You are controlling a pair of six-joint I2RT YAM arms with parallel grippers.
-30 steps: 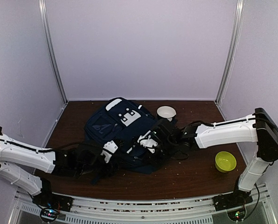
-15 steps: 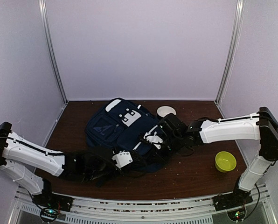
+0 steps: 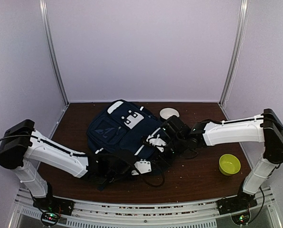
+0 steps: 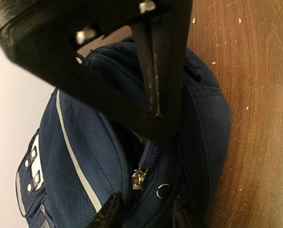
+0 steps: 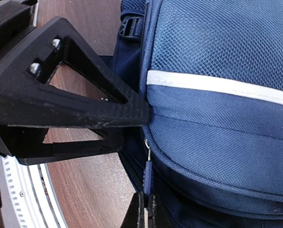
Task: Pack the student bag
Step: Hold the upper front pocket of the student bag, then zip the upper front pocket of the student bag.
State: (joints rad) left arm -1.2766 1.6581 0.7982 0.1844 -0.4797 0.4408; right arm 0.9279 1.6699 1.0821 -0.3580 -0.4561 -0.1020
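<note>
The student bag [image 3: 117, 130] is matt navy woven cloth, coarse and mesh-like on one panel, with a smooth white stripe. Its zip pull [image 5: 147, 173] is a navy tab on a small bright metal ring. The fingers [image 5: 75, 107] are matt black plastic, finely ridged. The counter [image 3: 193, 178] is dark wood-grain, smooth with slight sheen. The bowl [image 3: 229, 164] looks glossy yellow-green plastic.

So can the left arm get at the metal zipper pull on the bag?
Probably yes: the zipper pull lies just ahead of the left tool, between its parted fingers, with the right gripper's fingers closed on its tab.
</note>
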